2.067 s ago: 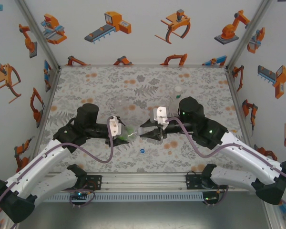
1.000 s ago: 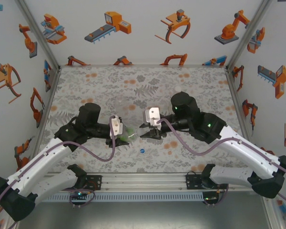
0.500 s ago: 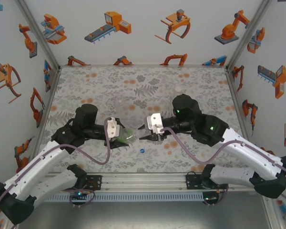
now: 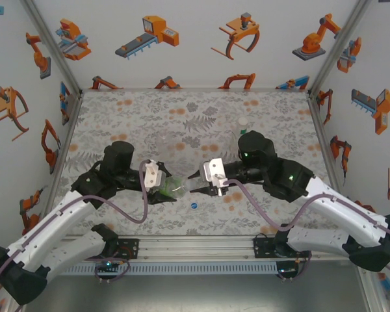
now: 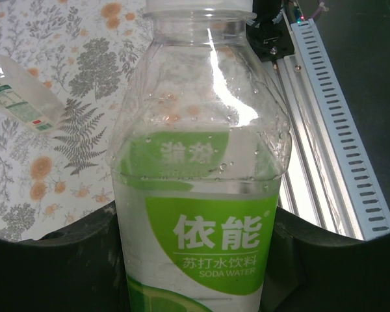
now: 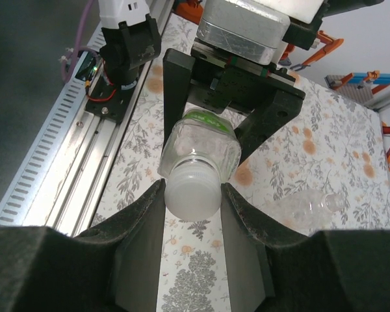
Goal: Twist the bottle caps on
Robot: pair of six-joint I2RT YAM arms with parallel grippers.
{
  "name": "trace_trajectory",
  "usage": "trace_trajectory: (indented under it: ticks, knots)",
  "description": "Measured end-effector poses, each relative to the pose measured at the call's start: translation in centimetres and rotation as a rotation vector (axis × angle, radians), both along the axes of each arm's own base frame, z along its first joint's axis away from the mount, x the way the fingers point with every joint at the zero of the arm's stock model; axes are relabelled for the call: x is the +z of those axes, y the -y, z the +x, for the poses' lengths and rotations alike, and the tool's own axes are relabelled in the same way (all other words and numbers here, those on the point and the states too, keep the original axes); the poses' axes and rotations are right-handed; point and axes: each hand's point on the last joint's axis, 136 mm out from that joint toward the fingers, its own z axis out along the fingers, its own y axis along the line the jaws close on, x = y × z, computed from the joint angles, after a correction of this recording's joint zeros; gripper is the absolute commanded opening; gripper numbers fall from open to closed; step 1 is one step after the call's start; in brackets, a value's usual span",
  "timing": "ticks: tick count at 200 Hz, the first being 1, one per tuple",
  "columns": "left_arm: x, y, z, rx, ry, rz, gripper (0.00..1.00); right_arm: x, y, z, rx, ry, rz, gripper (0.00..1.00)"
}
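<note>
A clear bottle with a green label (image 5: 201, 214) lies level above the table, my left gripper (image 5: 195, 266) shut on its lower body. In the top view that bottle (image 4: 177, 187) spans the gap between my left gripper (image 4: 161, 188) and my right gripper (image 4: 196, 184). A white cap (image 6: 194, 190) sits on its neck, and my right gripper (image 6: 194, 198) is shut on that cap, one pad touching each side. The blue cap (image 4: 194, 205) lies on the table just in front of both grippers. The green cap shows at the left edge of the left wrist view.
A second clear bottle (image 6: 309, 205) lies on its side on the floral table (image 4: 182, 117), also seen as a bottle (image 5: 19, 97) left of the held one. A third bottle (image 4: 243, 123) stands at the back right. The metal rail (image 5: 325, 130) runs along the near edge.
My right wrist has rolled and shifted slightly, its white camera mount dropping lower. The left gripper kept the bottle's neck between the right fingers.
</note>
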Motion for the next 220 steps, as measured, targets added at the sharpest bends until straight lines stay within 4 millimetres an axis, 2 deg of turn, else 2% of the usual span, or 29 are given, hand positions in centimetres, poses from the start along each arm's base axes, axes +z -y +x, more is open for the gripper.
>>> trace_trajectory:
  ticks: [58,139,220]
  knots:
    - [-0.5,0.0,0.0,0.002,-0.043,0.02,0.0,-0.5,-0.2,0.3,-0.008,0.003,-0.031,0.0]
    - [-0.7,-0.1,-0.7,-0.036,-0.093,0.026,0.0,-0.8,-0.5,-0.5,0.027,0.037,-0.057,0.0]
    - [0.1,-0.2,-1.8,-0.106,-0.095,-0.018,0.0,0.2,-0.4,-1.8,0.088,0.062,-0.003,0.0]
